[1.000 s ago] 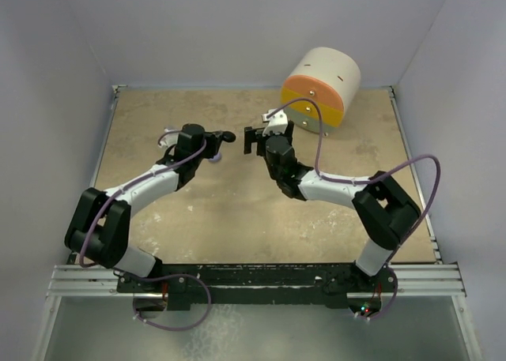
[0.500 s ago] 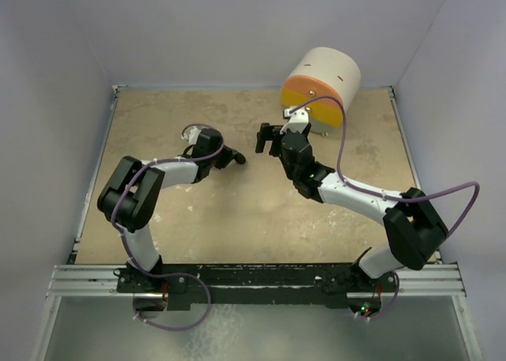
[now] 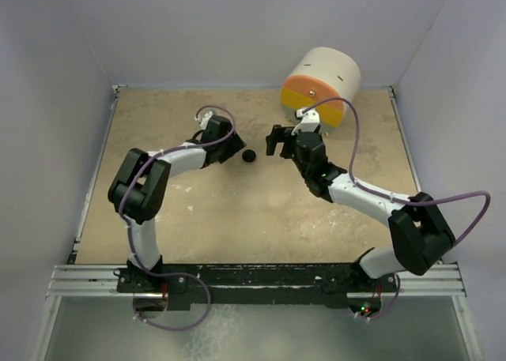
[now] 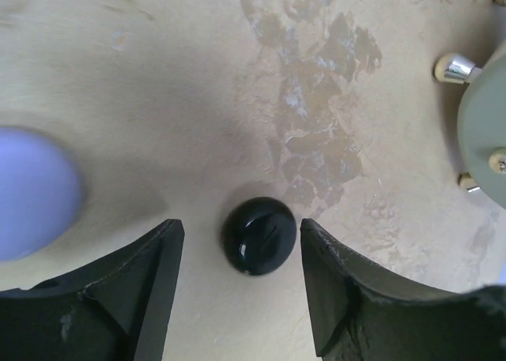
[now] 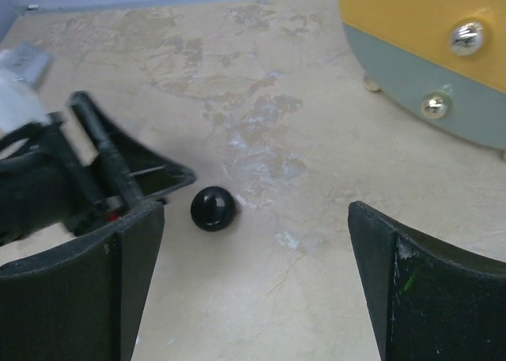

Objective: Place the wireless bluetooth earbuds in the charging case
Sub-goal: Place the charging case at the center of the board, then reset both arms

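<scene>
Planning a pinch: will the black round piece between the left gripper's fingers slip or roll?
The black round piece looks glossy and domed, so it may squirt from a pinch. Its round outline suggests it could roll or skid if nudged. Small, so probably light; the left gripper could knock it.

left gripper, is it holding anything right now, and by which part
Nothing is held. The left gripper has its jaws open, and the small black round piece lies between them, touching neither.

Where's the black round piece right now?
In the top view, the black round piece lies between the left end effector and the right end effector, nearer the left.
</scene>
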